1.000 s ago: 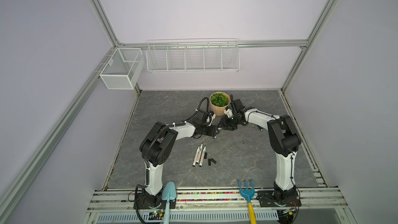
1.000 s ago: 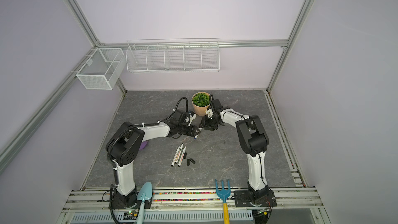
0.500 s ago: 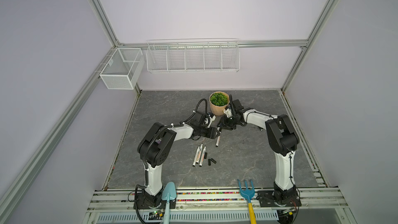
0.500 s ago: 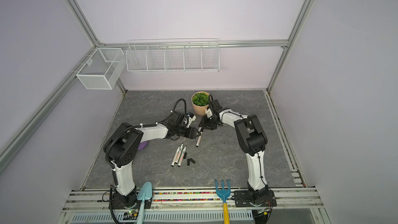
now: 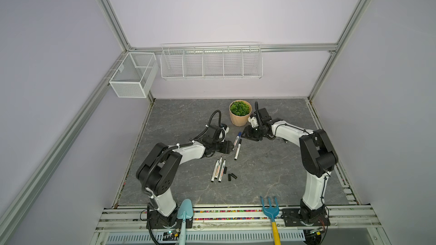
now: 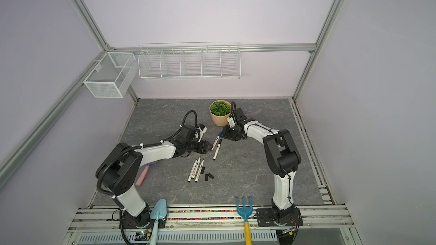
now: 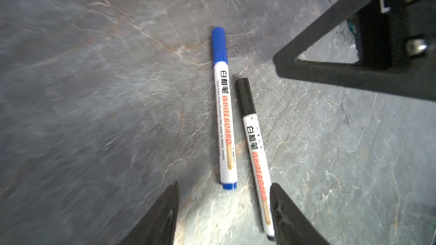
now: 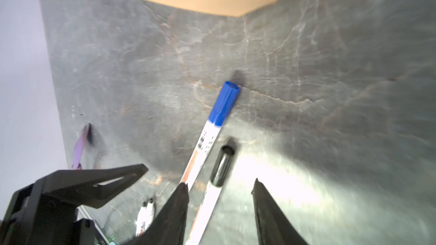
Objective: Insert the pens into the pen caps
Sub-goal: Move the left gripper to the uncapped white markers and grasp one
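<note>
Two capped pens lie side by side on the grey table between my grippers: a blue-capped one (image 5: 237, 138) (image 7: 224, 114) (image 8: 212, 133) and a black-capped one (image 5: 238, 150) (image 7: 256, 156) (image 8: 217, 180). My left gripper (image 5: 232, 148) (image 7: 224, 189) stands open at their lower ends, holding nothing. From the pot side, my right gripper (image 5: 245, 134) (image 8: 220, 185) is open just above the black-capped pen, not gripping it. Three uncapped pens (image 5: 218, 167) (image 6: 195, 169) lie together nearer the front, with loose black pen caps (image 5: 231, 177) (image 6: 209, 176) beside them.
A tan pot with a green plant (image 5: 240, 113) stands right behind the right gripper. A grey metal tool (image 5: 286, 140) lies under the right arm. A pink and purple object (image 6: 142, 176) lies by the left arm. Trowel (image 5: 185, 210) and fork (image 5: 270, 208) rest at the front rail.
A second ago both grippers met beside the pot. They have drawn apart since, and the black-capped pen has dropped free and lies on the table next to the blue one.
</note>
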Robot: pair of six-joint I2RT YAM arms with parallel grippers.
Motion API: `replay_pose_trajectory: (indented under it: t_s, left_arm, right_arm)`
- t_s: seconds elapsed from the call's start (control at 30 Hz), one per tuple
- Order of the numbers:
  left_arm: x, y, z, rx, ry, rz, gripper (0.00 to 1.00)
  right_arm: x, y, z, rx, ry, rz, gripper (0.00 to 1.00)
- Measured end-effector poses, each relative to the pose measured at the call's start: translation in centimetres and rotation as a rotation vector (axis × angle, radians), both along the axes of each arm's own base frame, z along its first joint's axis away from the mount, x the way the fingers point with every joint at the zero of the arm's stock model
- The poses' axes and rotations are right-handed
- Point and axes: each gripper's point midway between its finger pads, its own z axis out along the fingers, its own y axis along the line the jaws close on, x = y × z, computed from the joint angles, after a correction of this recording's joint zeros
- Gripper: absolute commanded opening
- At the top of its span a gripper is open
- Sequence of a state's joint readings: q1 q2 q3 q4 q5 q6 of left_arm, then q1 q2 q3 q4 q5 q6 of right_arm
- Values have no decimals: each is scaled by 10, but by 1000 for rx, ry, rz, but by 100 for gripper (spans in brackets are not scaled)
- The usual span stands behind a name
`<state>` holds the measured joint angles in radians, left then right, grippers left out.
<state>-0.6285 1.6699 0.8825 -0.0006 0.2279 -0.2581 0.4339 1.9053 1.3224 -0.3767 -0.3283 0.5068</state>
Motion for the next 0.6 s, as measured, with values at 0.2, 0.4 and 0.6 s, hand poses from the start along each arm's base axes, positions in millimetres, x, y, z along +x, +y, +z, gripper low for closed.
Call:
replay_pose_trajectory:
  t_s: [0.2, 0.4, 0.6]
  left_arm:
    - [-18, 43, 27, 71, -51, 146, 59]
    - [-77, 66, -14, 255, 104, 166, 55]
    - [-112, 92, -33, 295, 208, 233, 52]
  right_arm:
    - [-17, -11, 48, -18, -124, 32, 48]
    - [-48, -10, 46, -112, -149, 129, 48]
    - [-58, -14, 36, -167, -138, 168, 48]
